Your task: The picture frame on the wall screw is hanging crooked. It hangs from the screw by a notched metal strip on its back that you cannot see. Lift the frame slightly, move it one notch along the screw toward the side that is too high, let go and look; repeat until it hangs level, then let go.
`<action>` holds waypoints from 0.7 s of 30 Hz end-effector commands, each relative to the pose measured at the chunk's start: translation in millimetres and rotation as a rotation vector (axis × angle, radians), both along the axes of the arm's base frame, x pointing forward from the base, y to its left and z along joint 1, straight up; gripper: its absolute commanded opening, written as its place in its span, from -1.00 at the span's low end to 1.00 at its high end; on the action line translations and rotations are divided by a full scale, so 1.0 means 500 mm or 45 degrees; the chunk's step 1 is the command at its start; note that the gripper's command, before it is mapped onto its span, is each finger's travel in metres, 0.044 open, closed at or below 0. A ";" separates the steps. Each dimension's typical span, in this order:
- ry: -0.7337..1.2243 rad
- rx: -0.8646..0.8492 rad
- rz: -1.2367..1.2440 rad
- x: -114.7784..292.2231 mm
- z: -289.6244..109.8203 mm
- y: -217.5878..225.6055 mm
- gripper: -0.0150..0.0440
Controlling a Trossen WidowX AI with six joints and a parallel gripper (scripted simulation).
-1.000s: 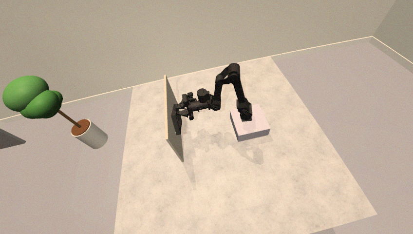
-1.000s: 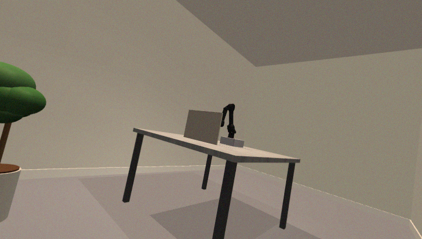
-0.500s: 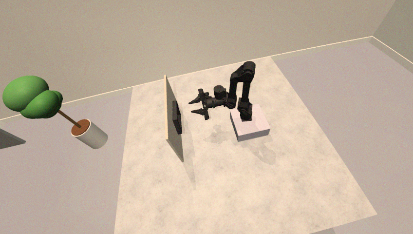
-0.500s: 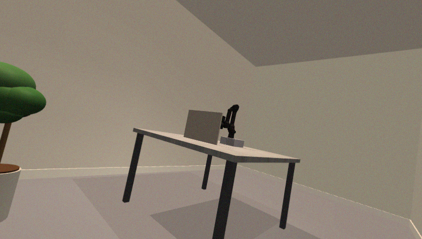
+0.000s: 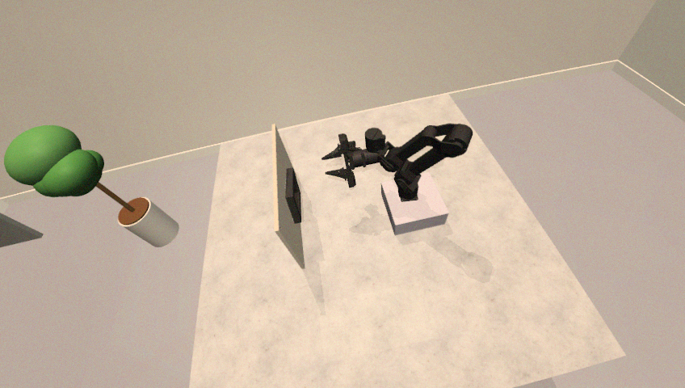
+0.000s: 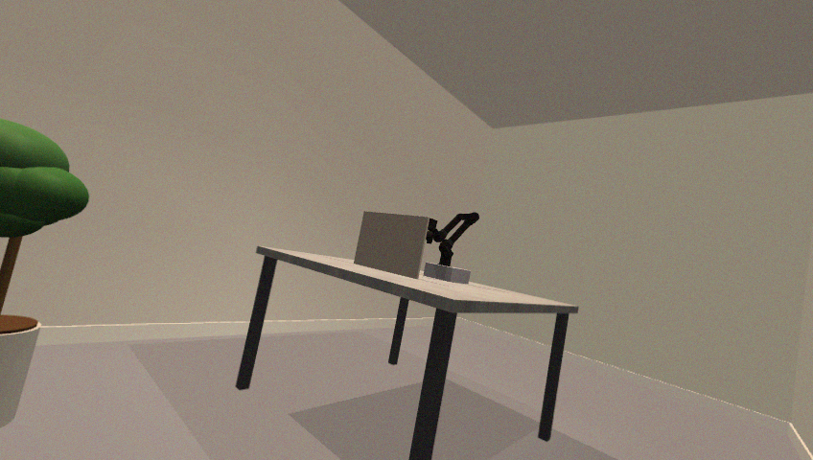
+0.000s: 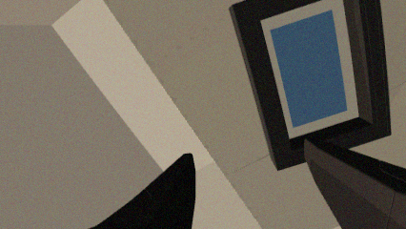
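Note:
The picture frame [image 5: 292, 194] [image 7: 310, 81] is dark with a pale mat and a blue picture. It hangs on the upright wall panel [image 5: 275, 183] [image 6: 390, 241] [image 7: 205, 72]. In the wrist view the frame stands at the upper right, and its sides are slanted. My gripper [image 5: 331, 164] [image 7: 248, 155] is open and empty. It is drawn back from the frame, with a clear gap between the fingertips and the frame in the top view. In the exterior view the panel hides the frame and only the arm [image 6: 451, 230] shows behind it.
The arm's base sits on a pale block [image 5: 415, 204] [image 6: 446, 272] on the table [image 5: 384, 307] [image 6: 484, 299]. A potted plant [image 5: 52, 161] [image 6: 28, 182] stands on the floor off the table's left side.

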State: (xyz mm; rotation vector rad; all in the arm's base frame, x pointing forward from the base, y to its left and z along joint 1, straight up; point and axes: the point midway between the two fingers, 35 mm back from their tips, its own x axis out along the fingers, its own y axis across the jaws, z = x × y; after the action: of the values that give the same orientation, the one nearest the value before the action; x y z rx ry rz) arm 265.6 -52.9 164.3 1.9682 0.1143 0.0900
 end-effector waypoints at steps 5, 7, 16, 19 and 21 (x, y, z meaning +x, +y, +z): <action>0.007 0.022 0.011 -0.071 0.018 0.000 0.39; 0.008 0.026 0.012 -0.088 0.019 0.002 0.39; 0.004 0.024 0.004 -0.119 0.019 0.009 0.39; 0.010 0.036 0.013 -0.128 0.016 0.014 0.39; 0.011 0.037 0.014 -0.129 0.015 0.015 0.39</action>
State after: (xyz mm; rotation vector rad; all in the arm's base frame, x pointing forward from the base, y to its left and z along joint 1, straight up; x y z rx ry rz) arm 203.1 -47.5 172.2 1.9923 0.1221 0.0864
